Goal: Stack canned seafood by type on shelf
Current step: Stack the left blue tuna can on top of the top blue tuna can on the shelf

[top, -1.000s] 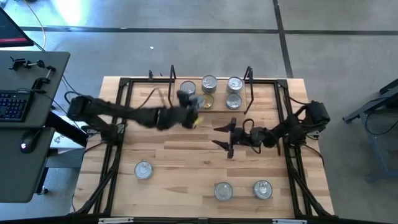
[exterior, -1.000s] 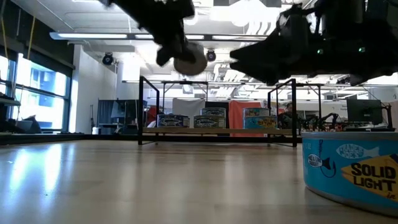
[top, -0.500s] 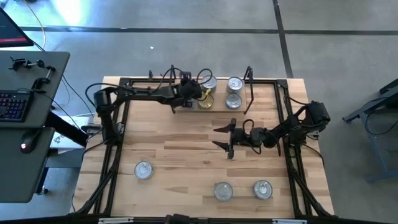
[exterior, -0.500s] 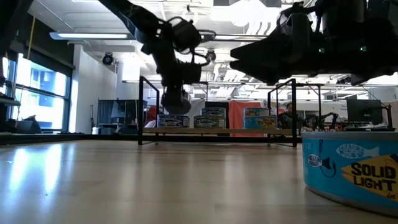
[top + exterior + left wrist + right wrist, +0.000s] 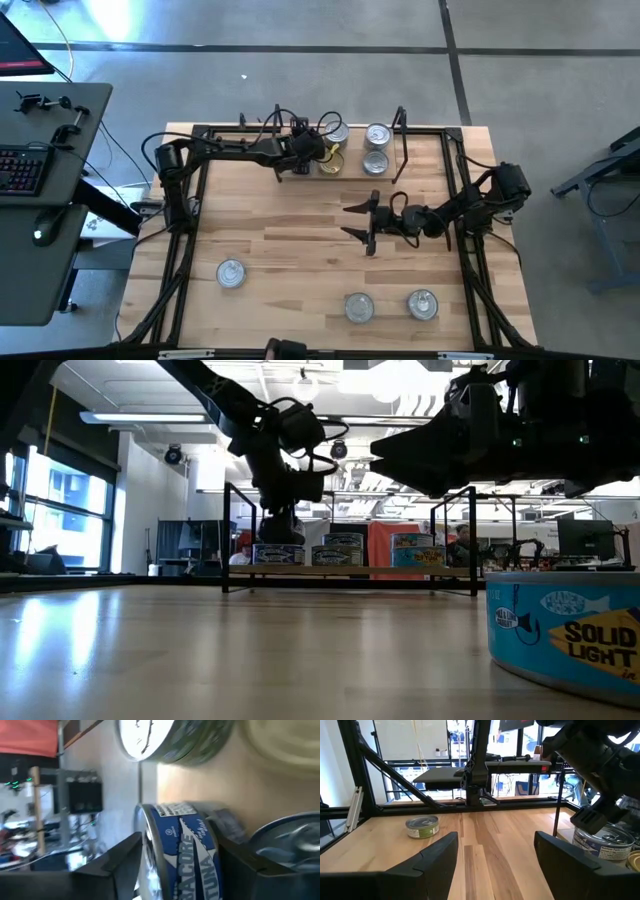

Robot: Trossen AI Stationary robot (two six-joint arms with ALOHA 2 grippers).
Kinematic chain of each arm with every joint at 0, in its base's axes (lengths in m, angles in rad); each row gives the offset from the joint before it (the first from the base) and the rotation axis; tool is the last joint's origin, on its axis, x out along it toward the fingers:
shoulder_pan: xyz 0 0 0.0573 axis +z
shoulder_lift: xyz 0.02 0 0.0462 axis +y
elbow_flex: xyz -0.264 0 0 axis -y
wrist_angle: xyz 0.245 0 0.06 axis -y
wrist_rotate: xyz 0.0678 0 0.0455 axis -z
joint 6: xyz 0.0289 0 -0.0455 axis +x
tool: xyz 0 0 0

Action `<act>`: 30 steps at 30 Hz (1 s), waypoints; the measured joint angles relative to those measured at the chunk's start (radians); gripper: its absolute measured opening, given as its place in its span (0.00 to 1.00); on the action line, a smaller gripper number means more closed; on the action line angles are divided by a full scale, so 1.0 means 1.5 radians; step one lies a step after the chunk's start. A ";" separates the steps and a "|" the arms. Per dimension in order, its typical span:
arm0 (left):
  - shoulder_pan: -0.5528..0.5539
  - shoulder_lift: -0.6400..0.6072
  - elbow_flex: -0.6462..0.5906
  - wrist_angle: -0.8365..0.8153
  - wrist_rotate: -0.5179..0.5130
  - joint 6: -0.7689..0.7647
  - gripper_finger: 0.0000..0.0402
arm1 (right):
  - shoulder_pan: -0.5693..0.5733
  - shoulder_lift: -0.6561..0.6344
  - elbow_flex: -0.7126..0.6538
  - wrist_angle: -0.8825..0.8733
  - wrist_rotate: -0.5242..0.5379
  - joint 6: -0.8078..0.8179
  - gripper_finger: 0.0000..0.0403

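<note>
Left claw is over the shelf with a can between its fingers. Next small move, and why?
Probably lift the left claw straight up. The blue tuna can seems to sit on the shelf, and the fingers look spread off it. The right claw waits open mid-table.

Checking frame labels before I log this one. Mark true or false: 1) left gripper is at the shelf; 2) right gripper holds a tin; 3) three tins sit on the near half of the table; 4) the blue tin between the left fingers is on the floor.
1) True: the left gripper is over the shelf.
2) False: the right gripper is open and empty above the table.
3) True: one tin, a second, a third.
4) False: the blue tin is at the shelf.
</note>
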 joint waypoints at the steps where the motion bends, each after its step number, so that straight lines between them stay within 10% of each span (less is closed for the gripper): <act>1: 0.002 0.000 0.000 0.000 0.014 -0.005 0.54 | 0.000 0.000 0.000 0.000 0.000 0.000 0.63; 30: 0.002 -0.062 0.000 -0.032 0.019 0.014 0.66 | 0.000 0.000 0.000 -0.016 0.000 0.002 0.63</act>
